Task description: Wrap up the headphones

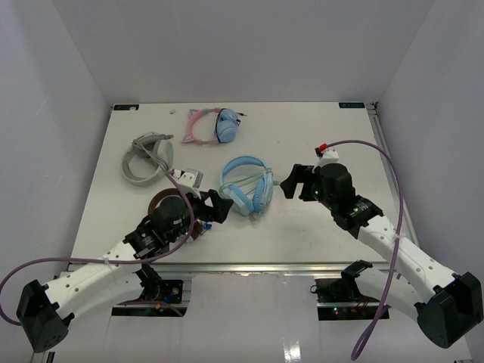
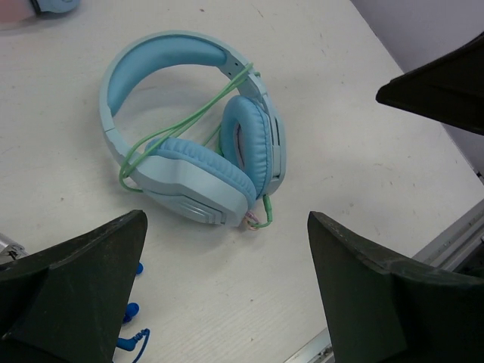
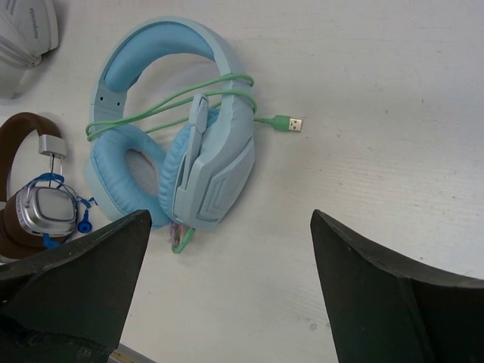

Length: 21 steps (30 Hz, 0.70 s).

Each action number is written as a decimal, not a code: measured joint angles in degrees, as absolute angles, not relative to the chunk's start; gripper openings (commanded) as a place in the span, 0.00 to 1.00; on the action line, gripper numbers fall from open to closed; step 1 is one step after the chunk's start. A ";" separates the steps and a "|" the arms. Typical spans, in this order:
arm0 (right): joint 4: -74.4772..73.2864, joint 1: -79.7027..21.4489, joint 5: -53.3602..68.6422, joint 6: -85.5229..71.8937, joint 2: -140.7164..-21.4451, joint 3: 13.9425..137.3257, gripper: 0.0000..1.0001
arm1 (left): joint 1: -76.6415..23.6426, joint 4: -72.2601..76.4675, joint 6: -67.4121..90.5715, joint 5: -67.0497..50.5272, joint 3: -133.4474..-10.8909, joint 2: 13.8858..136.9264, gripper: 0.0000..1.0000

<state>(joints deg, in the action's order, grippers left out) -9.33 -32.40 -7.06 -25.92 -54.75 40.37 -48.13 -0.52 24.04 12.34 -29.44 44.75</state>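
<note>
**A:** What sits closest to the lens?

**B:** In the left wrist view, two blunt black fingers fill the bottom corners, set wide apart with nothing between them. So the left gripper is spread and empty. The right gripper looks the same in its own view, its fingers wide and holding nothing.

**A:** And beyond them?

**B:** Ahead of both are the light blue over-ear headphones with padded blue earcups. They rest on the white table between the two grippers, and neither gripper touches them.

**A:** Which way do they lie?

**B:** The headband arch points to the far side and the earcups point toward the arm bases. The long axis runs roughly away from the robot, so each gripper faces a flank.

**A:** The cord?

**B:** The thin pale green cable is already looped across the headband and over the cups. Its green USB plug lies loose on the table just beside the upright earcup and shows best in the right wrist view.

**A:** Which arm is nearer?

**B:** From overhead, the left gripper's tips sit just beside the lower earcup and the right gripper is near the opposite flank. The left seems a shade nearer. Still, I'd judge the loose plug easier for the right arm to reach.
</note>
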 measured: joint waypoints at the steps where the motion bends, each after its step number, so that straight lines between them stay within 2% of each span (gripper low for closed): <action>1: -9.04 -32.47 -7.27 -25.95 -54.30 39.80 0.92 | -48.12 0.88 24.04 13.14 -27.89 43.44 0.98; 21: -7.24 -33.12 -6.60 -26.02 -51.19 39.09 0.90 | -48.12 4.77 21.86 22.35 -25.56 42.49 0.98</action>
<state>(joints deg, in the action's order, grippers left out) -7.24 -33.12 -6.60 -26.02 -51.19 39.09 -48.12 4.77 21.86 22.35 -25.56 42.49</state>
